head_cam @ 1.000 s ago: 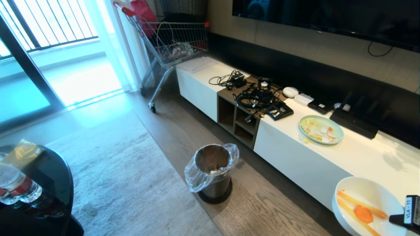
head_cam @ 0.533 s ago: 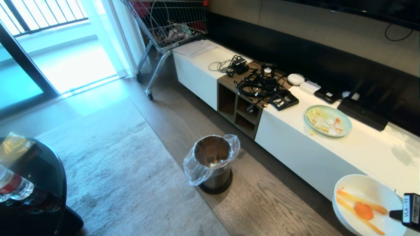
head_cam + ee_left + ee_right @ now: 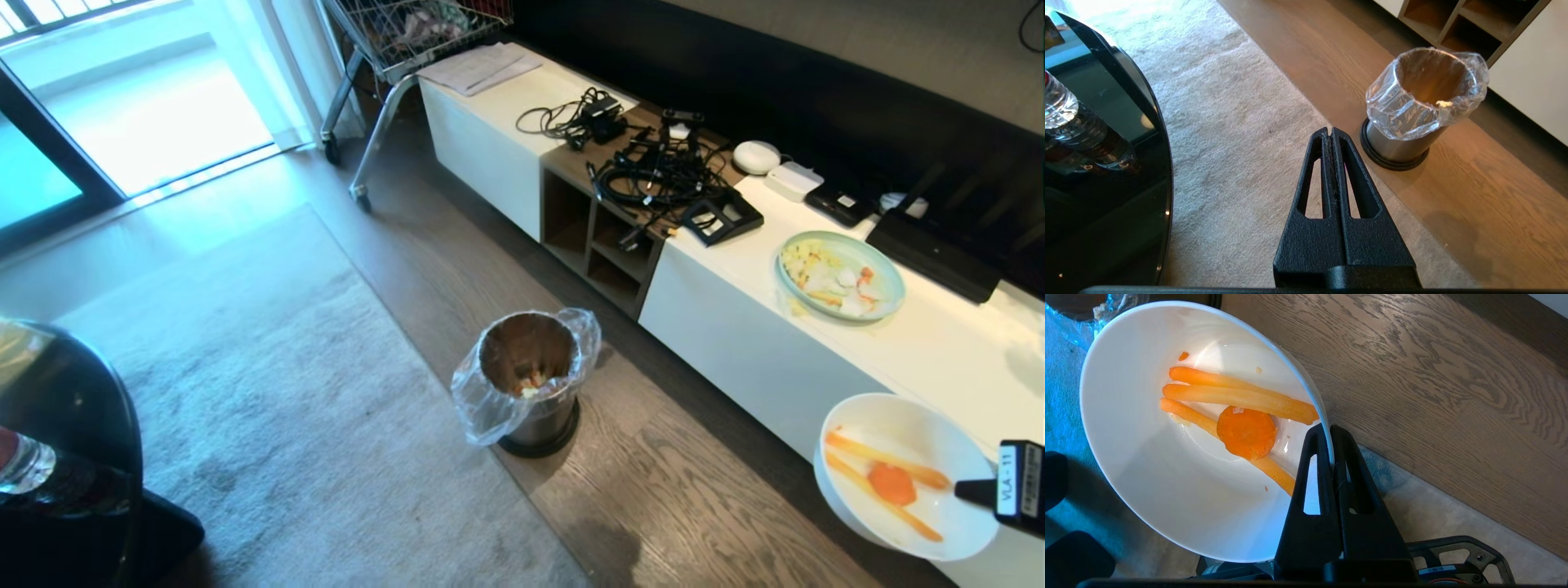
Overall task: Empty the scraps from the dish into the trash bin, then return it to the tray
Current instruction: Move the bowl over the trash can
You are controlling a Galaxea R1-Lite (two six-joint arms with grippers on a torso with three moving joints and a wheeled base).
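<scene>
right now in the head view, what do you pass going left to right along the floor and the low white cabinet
water bottle → trash bin → cable tangle → pale green plate → dish with the scraps → right gripper
</scene>
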